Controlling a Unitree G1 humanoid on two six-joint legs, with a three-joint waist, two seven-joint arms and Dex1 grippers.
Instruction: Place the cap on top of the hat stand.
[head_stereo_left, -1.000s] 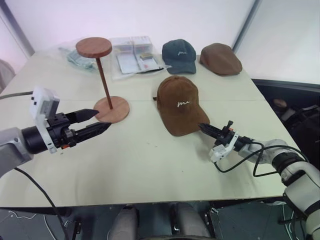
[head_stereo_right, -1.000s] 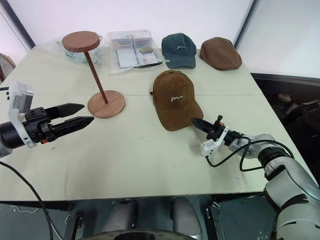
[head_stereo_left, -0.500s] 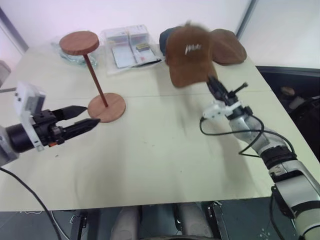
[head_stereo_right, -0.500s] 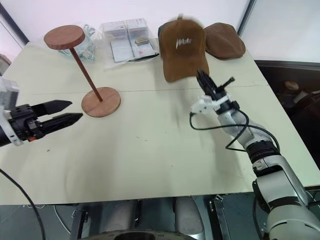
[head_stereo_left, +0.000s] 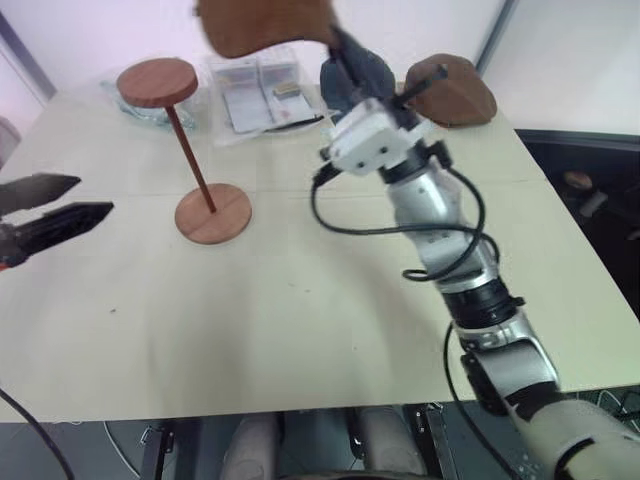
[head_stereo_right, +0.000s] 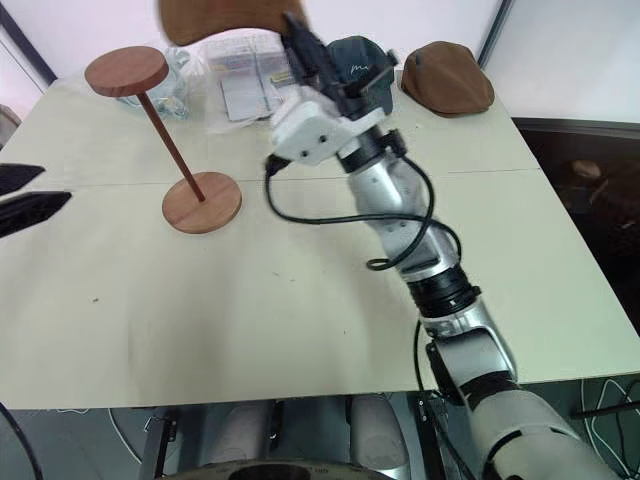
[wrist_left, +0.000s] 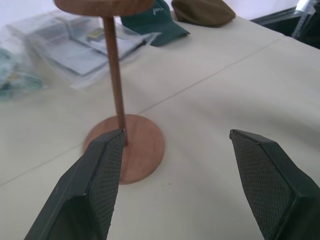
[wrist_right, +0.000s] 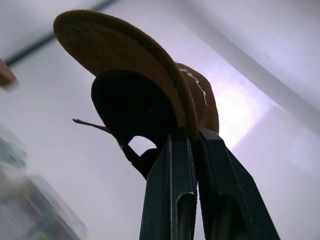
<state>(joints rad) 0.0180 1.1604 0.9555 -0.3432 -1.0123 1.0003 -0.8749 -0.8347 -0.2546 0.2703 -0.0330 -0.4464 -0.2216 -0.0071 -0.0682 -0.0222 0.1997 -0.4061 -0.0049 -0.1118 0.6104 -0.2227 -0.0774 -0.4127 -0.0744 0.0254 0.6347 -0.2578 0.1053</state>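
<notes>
My right claw (wrist_right: 192, 145) is clamped tight on the brim of the cap (wrist_right: 150, 90), which hangs high in the air above the far side of the bench (head_stereo_left: 300, 330), off the surface. The cap is brown, soft and ribbed like corduroy, with a curved brim, a dark lining and thin white script on its front. The stand (head_stereo_left: 190, 150) is reddish wood: round flat base, thin rod, round disc top, bare. My left claw (wrist_left: 175, 165) is spread wide near the bench's left edge, level with the stand's base. A teal cap (head_stereo_right: 360, 65), a flat cap (head_stereo_right: 447, 80) and plastic packets (head_stereo_right: 240, 80) line the far edge; the near bench is open.
</notes>
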